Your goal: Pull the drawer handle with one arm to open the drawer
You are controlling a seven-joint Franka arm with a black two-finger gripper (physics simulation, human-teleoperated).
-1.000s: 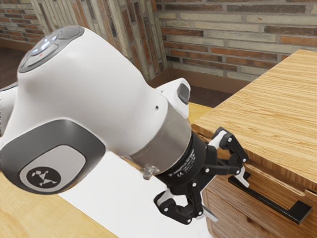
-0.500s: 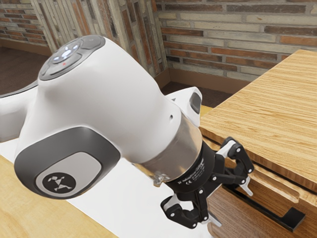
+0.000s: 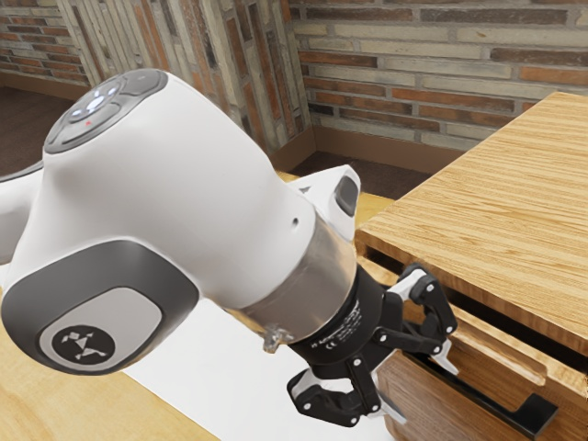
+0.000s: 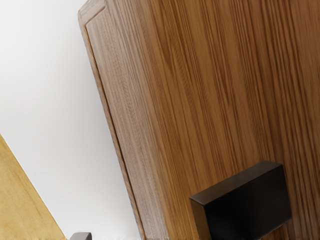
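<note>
Since half a second ago we have drawn back toward the exterior view's left, the drawer (image 3: pixel 459 413) following. Our gripper (image 3: pixel 421 384) stands wide, straddling the far end of the handle (image 3: pixel 514 410); the drawer juts past the cabinet top (image 3: pixel 496 211), white mat (image 3: pixel 211 367) beside it.

Drawer front (image 4: pixel 210 100) seen close up: brown wood, long straight grain, paler border strip along its outer edge. Black block end of handle (image 4: pixel 242 207) mounted on the panel, standing proud. White surface (image 4: pixel 45 100) beside the drawer's edge; tan desk (image 4: pixel 20 200) wedge beyond that.
</note>
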